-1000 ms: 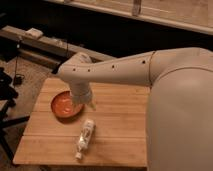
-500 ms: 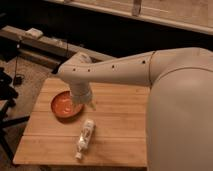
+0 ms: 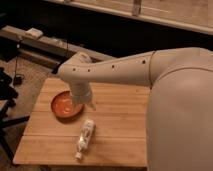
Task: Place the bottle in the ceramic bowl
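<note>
Over the ceramic bowl's (image 3: 61, 106) edge, on the side toward my arm, hangs the gripper (image 3: 86, 101); how far open it is I cannot tell. Near the bowl's front, the bottle (image 3: 85, 136) lies flat on the wooden table (image 3: 120, 115), apart from the gripper.

tool (image 3: 84, 101) over bowl (image 3: 61, 106) edge, bottle (image 3: 85, 136) on table (image 3: 120, 131)

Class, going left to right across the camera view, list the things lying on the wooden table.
Bowl → bottle. The gripper hangs above the bowl's right edge, overlapping both across the view, so it is left out of the order.
</note>
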Robot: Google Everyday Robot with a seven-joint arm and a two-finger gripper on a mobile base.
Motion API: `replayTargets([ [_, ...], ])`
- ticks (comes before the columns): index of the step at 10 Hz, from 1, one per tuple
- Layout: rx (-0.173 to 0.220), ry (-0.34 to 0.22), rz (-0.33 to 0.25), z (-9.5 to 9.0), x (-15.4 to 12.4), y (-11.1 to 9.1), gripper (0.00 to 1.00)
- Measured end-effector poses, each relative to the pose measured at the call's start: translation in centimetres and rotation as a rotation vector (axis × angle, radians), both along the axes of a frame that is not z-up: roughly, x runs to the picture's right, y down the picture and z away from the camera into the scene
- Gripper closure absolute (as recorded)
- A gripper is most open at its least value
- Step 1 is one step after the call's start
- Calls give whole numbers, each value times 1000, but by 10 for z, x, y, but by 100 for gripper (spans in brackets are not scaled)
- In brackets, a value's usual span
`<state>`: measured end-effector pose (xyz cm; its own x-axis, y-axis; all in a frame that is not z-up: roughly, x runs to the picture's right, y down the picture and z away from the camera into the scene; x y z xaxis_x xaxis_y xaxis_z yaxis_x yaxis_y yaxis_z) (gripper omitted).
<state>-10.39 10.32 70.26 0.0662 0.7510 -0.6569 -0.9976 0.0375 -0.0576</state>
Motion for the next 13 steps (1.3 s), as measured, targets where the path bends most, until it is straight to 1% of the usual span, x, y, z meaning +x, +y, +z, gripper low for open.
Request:
replayTargets([
  [6,-1,-4,-1,0,0,0,35],
  [7,-9,-10,-18,-1,1,2,35],
  [8,-27,-18,-38,-4,5,6,35],
  [11,-62,-6,-55,-4,14,16,35],
  [12,-88,-3,-54,-4,18,23,35],
  [13,-103,0,-51,-2,20,27,35],
])
